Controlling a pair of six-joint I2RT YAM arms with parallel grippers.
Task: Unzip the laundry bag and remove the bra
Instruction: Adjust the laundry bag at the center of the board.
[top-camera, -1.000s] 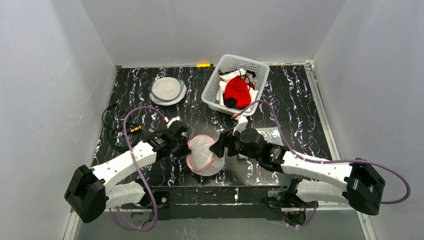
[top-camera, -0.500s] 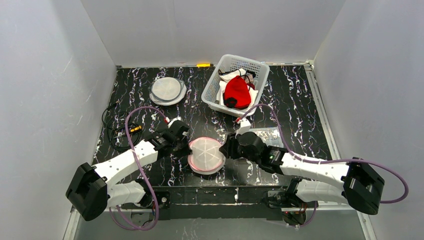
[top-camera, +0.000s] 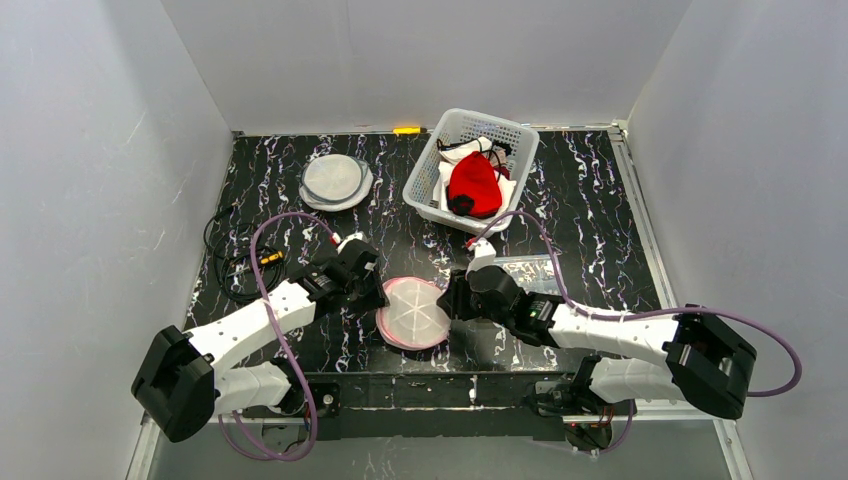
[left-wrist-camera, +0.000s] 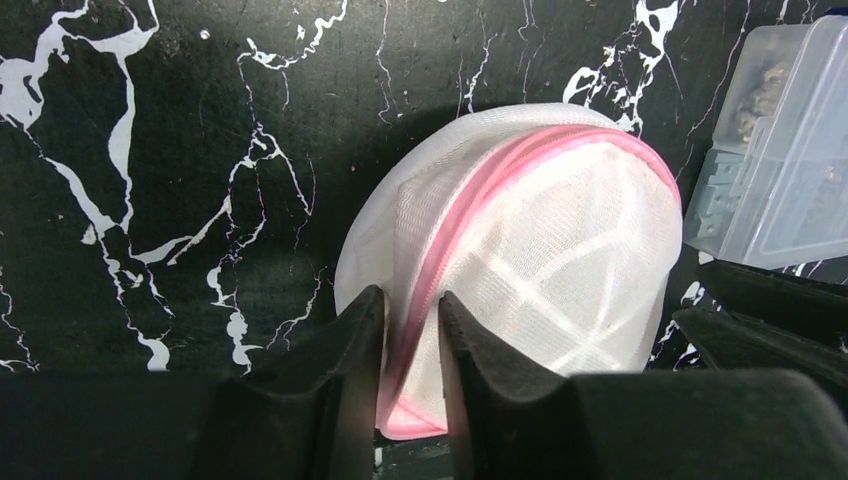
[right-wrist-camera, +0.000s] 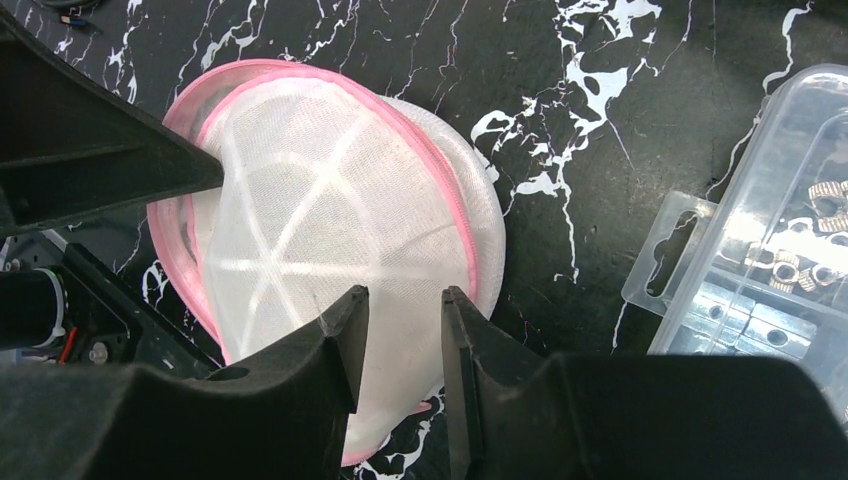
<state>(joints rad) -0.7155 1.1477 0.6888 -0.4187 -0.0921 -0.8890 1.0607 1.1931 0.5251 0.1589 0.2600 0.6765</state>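
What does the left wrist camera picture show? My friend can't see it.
A round white mesh laundry bag with a pink zipper rim lies on a black marbled table, and the left gripper has a finger on each side of that rim. A clear plastic box sits to the right.

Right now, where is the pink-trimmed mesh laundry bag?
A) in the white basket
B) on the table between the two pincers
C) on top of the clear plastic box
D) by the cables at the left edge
B: the laundry bag lies on the table between the left pincer and the right pincer, near the front edge.
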